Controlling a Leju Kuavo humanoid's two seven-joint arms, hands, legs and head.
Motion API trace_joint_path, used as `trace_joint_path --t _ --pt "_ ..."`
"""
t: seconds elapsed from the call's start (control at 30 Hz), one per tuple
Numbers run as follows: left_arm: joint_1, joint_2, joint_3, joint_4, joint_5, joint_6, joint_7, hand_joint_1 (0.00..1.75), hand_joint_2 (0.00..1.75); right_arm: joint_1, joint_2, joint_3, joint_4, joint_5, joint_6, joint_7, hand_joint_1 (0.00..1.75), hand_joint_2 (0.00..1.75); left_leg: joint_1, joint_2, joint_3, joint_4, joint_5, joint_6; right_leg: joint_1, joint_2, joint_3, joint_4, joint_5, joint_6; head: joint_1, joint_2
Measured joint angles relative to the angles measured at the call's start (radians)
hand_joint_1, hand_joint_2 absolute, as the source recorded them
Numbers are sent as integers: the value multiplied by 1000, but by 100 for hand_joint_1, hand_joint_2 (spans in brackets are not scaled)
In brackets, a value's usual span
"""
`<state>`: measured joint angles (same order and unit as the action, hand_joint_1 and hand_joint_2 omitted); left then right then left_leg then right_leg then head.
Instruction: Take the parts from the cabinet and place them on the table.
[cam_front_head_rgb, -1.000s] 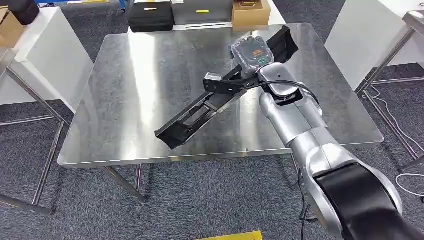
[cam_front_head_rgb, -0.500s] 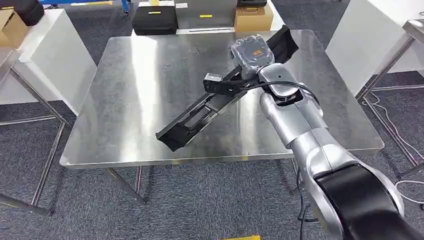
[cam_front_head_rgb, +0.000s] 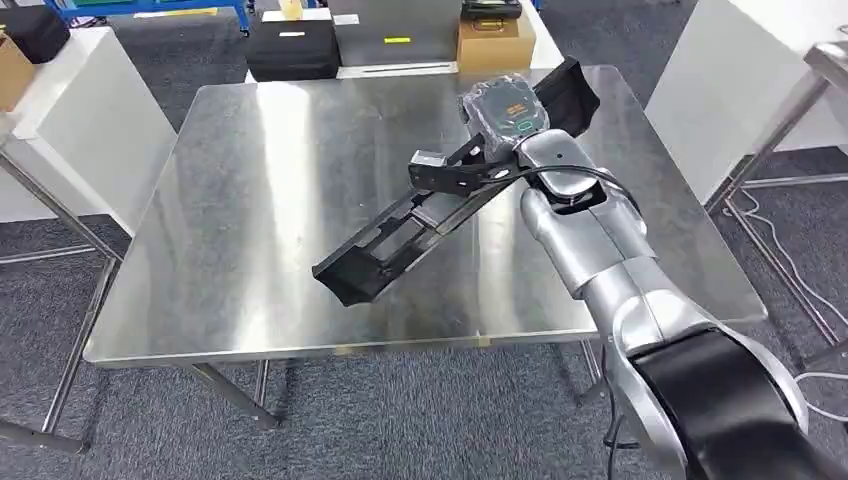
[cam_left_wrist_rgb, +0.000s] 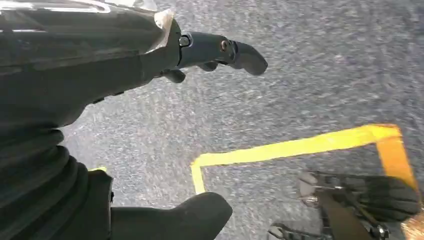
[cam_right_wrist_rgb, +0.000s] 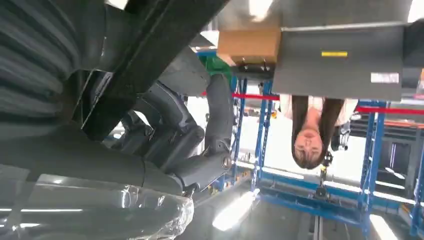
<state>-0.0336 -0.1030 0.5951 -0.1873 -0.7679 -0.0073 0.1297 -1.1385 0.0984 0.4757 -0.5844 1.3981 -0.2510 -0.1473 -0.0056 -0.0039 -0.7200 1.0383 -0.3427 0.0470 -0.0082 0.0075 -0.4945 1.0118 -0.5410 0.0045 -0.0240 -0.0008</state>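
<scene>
Here you look down on the steel table, the largest thing in your head view, standing on grey carpet with its bright top reflecting the lights. Your right arm reaches in from below and stretches across the table's right half. At its end your right hand, under a clear plastic cover, grasps the long black part near its far end; in the right wrist view the dark fingers wrap around the black bar, so that hand is clenched on the part. The part runs on a slant over the table, its upper end by the hand toward the far right edge and its lower end pointing toward the near left, close above the top or just touching it; you cannot tell which. Beyond the table's far edge sit a black case, a grey box with a yellow label, and a brown cardboard box. A white counter stands to the left. Your left hand hangs over the carpet beside a yellow floor line, its fingers spread apart and holding nothing. A person stands in the background of the right wrist view, before blue racks.
</scene>
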Motion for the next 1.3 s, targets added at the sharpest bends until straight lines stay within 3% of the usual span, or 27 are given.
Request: trace_joint_path --t 0.07,0.1,0.13,0.17,0.2,0.27,0.3,0.37,0.4,0.43,0.47,0.5,0.53,0.63,0.7,0.77,0.8,0.83,0.87,0.9,0.93,0.97,1.0,1.07,1.1,1.23,1.3 --pt "-2 1 2 -1 -2 1 2 0 175 3 -2 0 0 1 0 0 175 175 -9 1 25 -43 -17 13 2 -2 23 -14 9 15 -7 0" --pt "-1 0 3 0 -2 0 2 0 175 1 -1 1 -1 0 0 0 175 175 -9 5 41 -50 -25 23 3 -2 29 -20 22 32 -7 0" --pt "-1 0 3 -1 -1 1 2 0 175 0 -2 1 -2 0 0 0 175 175 -1 0 69 -66 -21 28 7 -2 22 -5 15 31 -6 0" --pt "-1 -1 5 -1 -1 1 2 0 175 -4 -2 1 -2 0 -1 0 175 175 -2 0 86 -71 -25 31 4 -2 0 48 23 30 -5 0" --pt "-3 -1 5 -1 -1 1 2 0 175 -7 -3 1 0 0 -1 0 175 175 -2 -1 93 -71 -33 37 3 -2 -51 129 31 30 -5 0" --pt "-5 -3 5 -1 -2 0 2 0 175 -1 -3 2 0 0 -1 0 175 175 -1 -8 108 -71 -53 30 2 -2 -156 253 -13 24 -5 0" --pt "-4 -4 5 -1 -4 0 2 0 175 6 -4 2 1 0 -1 0 175 175 -2 -13 121 -71 -66 29 2 -2 -192 271 -57 15 -5 0" --pt "0 -8 5 0 -5 0 2 0 175 12 -8 2 3 1 0 0 175 175 -2 -21 149 -70 -89 26 2 -2 -212 216 -79 15 -4 0" --pt "0 -8 6 0 -6 0 2 0 175 12 -9 2 5 2 0 0 175 175 -2 -25 166 -68 -104 23 2 -2 -203 139 -46 31 -3 0" --pt "0 -9 6 0 -6 0 2 0 175 12 -11 2 5 2 0 0 175 175 -2 -28 181 -66 -119 20 2 -3 -186 49 24 55 -3 0" --pt "2 -10 6 0 -6 0 2 0 175 16 -13 2 7 2 1 0 175 175 -2 -29 187 -65 -133 15 0 -6 -172 -13 141 71 -3 0" --pt "2 -9 8 0 -6 -1 2 0 175 17 -15 2 10 2 2 -1 175 175 -7 -30 200 -57 -149 11 5 -6 -169 -35 176 58 -6 0" --pt "-1 -9 10 0 -6 -1 2 0 175 13 -11 3 10 4 5 -3 175 175 -6 -32 195 -61 -152 7 10 -2 -150 -31 165 27 -4 0" --pt "-1 -8 17 -1 -7 -1 2 0 175 8 -10 2 10 4 4 -4 175 175 -3 -30 194 -33 -155 1 -6 -1 -136 -33 154 5 -6 0" --pt "-3 -10 19 -1 -8 -2 -1 0 175 4 -9 3 10 4 4 -5 175 175 1 -9 116 90 -136 -17 -5 2 -117 -37 140 -14 -10 0" --pt "-2 -10 23 -1 -8 -1 -13 0 175 12 -8 3 13 4 5 -5 175 175 10 -3 26 213 -193 -31 -5 3 -98 -37 123 -14 -9 0" --pt "0 -10 25 -1 -8 3 -41 0 175 16 -9 3 15 4 5 -5 175 175 12 -1 -11 246 -240 -35 -5 3 -87 -36 114 -14 -8 0" --pt "1 -10 26 -1 -11 19 -94 0 175 19 -10 3 16 4 6 -5 175 175 14 1 -30 246 -258 -36 -5 4 -76 -36 105 -13 -9 0" --pt "3 -10 26 -3 -23 49 -195 0 175 20 -12 4 16 4 7 -5 175 175 15 1 -36 215 -243 -34 -4 6 -64 -36 95 -11 -9 0" --pt "2 -10 26 -6 -34 80 -289 0 175 20 -13 4 16 4 8 -5 175 175 15 1 -26 156 -198 -31 -4 6 -51 -36 86 -9 -8 0" --pt "1 -8 26 -9 -41 109 -362 0 175 19 -16 4 15 6 8 -9 175 175 15 1 -5 77 -127 -24 -4 6 -37 -37 76 -6 -8 0" --pt "-1 -6 26 -11 -51 140 -413 0 175 20 -18 4 15 10 8 -12 175 175 13 1 21 -16 -30 -14 -3 5 -26 -40 65 -4 -8 0" --pt "-3 -4 26 -11 -52 166 -438 0 175 20 -21 4 16 11 8 -13 175 175 8 0 26 -53 3 -9 0 5 -17 -36 57 1 -6 0" --pt "-4 -2 30 -23 -51 213 -485 0 175 16 -26 5 15 14 7 -14 175 175 0 0 36 -51 -6 -1 1 9 -23 -44 51 12 -9 0" --pt "-4 0 32 -30 -51 242 -511 0 175 15 -30 5 14 15 7 -14 0 0 -3 -1 35 -49 -8 1 0 8 -21 -46 48 17 -6 0" --pt "-4 0 33 -31 -51 247 -514 0 175 15 -31 5 14 15 7 -14 0 0 -3 -1 35 -48 -9 1 -1 8 -20 -47 48 17 -6 0" --pt "-6 1 36 -37 -51 264 -533 0 175 12 -34 5 12 16 6 -14 0 0 -1 -1 43 -56 -9 5 4 8 -14 -51 44 24 -8 0"
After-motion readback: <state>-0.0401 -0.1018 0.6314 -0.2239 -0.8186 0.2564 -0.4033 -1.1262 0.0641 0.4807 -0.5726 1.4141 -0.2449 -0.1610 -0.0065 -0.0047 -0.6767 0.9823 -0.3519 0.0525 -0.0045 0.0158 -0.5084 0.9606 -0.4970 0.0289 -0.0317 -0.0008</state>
